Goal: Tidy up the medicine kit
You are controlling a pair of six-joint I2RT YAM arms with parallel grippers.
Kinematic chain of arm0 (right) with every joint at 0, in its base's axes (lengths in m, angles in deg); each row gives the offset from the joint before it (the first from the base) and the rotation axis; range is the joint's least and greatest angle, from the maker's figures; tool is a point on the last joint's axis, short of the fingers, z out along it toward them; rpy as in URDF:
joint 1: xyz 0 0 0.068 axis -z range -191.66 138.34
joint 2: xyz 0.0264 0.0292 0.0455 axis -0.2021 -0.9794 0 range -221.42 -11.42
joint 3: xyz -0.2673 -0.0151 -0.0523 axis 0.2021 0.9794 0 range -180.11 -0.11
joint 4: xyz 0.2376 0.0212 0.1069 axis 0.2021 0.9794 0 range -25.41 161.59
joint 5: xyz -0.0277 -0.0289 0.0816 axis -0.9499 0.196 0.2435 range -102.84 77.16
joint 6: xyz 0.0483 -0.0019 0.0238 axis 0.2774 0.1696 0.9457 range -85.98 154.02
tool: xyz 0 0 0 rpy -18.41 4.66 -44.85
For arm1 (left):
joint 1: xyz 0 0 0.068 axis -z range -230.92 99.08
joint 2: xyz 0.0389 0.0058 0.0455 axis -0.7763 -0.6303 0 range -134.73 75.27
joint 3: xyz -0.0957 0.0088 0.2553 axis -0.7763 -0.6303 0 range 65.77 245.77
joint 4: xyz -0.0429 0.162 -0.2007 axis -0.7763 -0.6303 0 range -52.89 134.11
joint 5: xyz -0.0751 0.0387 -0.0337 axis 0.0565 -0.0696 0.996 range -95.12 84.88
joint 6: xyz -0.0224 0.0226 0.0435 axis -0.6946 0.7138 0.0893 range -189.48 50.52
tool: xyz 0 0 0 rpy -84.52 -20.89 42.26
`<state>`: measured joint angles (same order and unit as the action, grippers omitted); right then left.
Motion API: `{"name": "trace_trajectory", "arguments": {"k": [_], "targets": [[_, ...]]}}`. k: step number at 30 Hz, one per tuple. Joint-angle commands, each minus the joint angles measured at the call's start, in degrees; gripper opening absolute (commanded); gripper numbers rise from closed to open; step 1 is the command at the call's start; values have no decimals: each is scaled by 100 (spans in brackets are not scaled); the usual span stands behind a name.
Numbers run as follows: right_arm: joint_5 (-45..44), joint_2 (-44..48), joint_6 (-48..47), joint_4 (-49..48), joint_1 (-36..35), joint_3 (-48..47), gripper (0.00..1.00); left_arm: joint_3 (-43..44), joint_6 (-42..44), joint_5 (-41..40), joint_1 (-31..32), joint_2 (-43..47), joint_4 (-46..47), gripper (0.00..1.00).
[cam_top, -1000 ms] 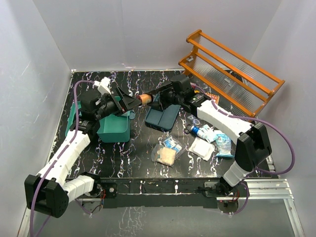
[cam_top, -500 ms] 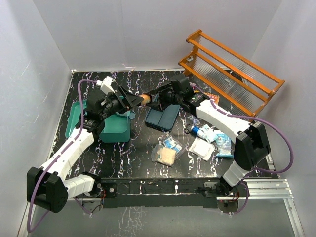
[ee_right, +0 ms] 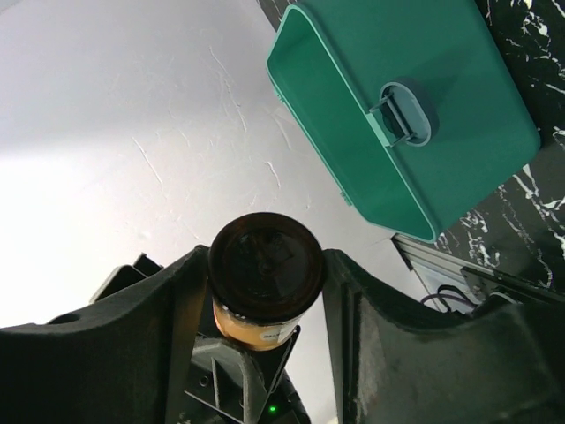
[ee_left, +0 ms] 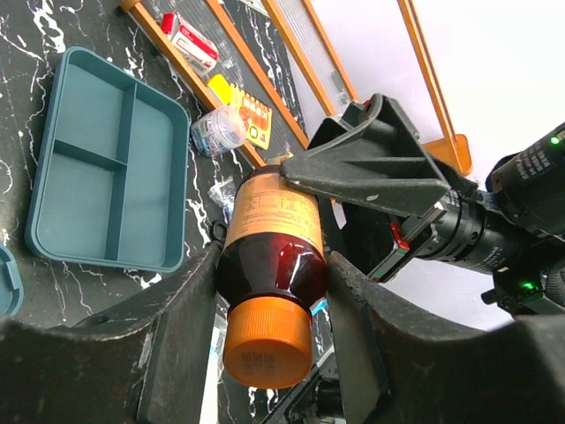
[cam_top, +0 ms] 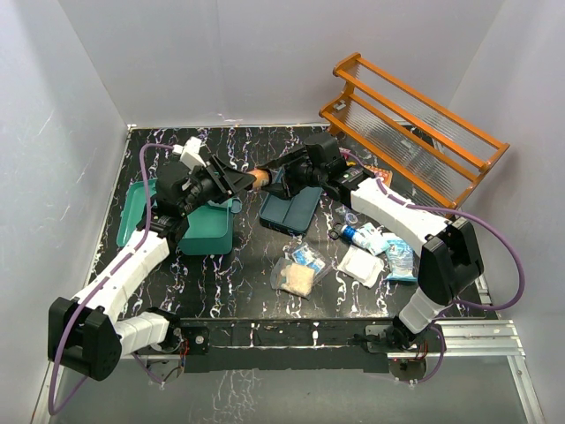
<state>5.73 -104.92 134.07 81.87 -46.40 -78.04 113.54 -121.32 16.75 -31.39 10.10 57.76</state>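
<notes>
An amber medicine bottle [cam_top: 257, 177] with an orange cap hangs level above the table between both arms. My left gripper [cam_top: 240, 183] is shut on its cap end; in the left wrist view the bottle [ee_left: 274, 256] touches both fingers of that gripper [ee_left: 275, 262]. My right gripper [cam_top: 275, 172] is opening around the bottle's base end [ee_right: 265, 263], with a finger at each side. The teal-green medicine kit [cam_top: 205, 228] stands open under the left arm, its lid lying to the left. The right wrist view shows the kit [ee_right: 415, 115] with its latch.
A dark blue divided tray [cam_top: 291, 212] lies just right of the kit. Several packets and small bottles [cam_top: 371, 247] are scattered at the front right, with two bagged items [cam_top: 300, 269] nearer the middle. An orange tiered rack [cam_top: 415, 124] stands at the back right.
My left gripper has moved right onto the bottle's cap end and its jaws have closed on it. The right gripper has begun to open in the same place.
</notes>
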Motion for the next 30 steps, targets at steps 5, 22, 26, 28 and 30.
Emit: {"name": "trace_trajectory", "arguments": {"k": [5,22,26,28,30], "targets": [[-362,237,-891,15,89,-152,73,807,700,46,-67,-189,-1192,40],[-1869,794,-3456,939,471,-380,77,2438,2126,-506,-1601,-707,-4910,37],[-1973,660,-3721,1029,471,-409,76,2346,2151,-659,-1679,-907,-5040,37],[-2000,572,-3816,1078,481,-459,76,2250,2157,-685,-1680,-1037,-5010,37],[-2056,473,-3924,1112,483,-541,76,2157,2132,-726,-1680,-1174,-4955,37]]}}
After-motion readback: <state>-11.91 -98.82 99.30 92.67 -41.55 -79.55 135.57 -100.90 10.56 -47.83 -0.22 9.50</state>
